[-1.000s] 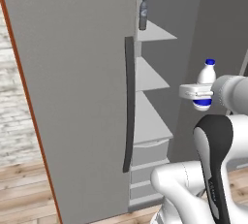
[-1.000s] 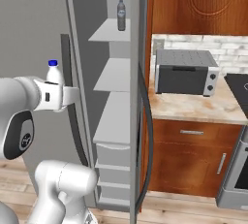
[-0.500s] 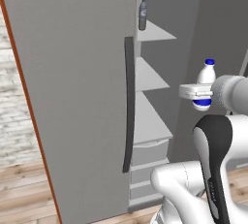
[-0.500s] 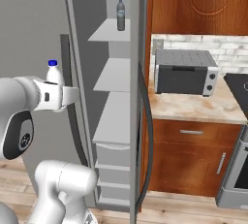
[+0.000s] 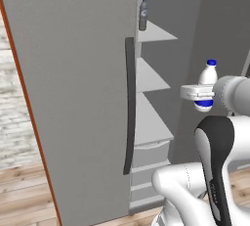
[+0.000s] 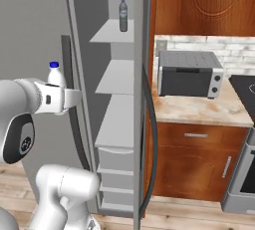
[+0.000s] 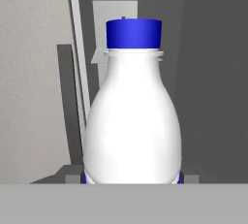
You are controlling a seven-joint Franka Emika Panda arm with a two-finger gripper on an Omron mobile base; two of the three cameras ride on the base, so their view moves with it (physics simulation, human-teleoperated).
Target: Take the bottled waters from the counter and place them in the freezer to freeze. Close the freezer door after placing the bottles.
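White blue-capped bottle (image 5: 207,84) upright, clamped in gripper (image 5: 197,93) — open freezer (image 6: 117,139) shelves lie ahead, just beyond.

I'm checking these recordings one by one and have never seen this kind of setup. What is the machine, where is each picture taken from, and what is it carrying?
This is a rendered kitchen with a white robot arm on a driving base. Two pictures come from cameras on the base, behind the arm to its left and right; the third looks along the gripper itself. The gripper is shut on a white bottle with a blue cap, held upright in front of the open freezer. That bottle looms large in the hand view. A second, grey bottle already stands on the freezer's top shelf. The freezer door, with its long dark handle, stands open. To the right, a toaster oven sits on the stone counter.
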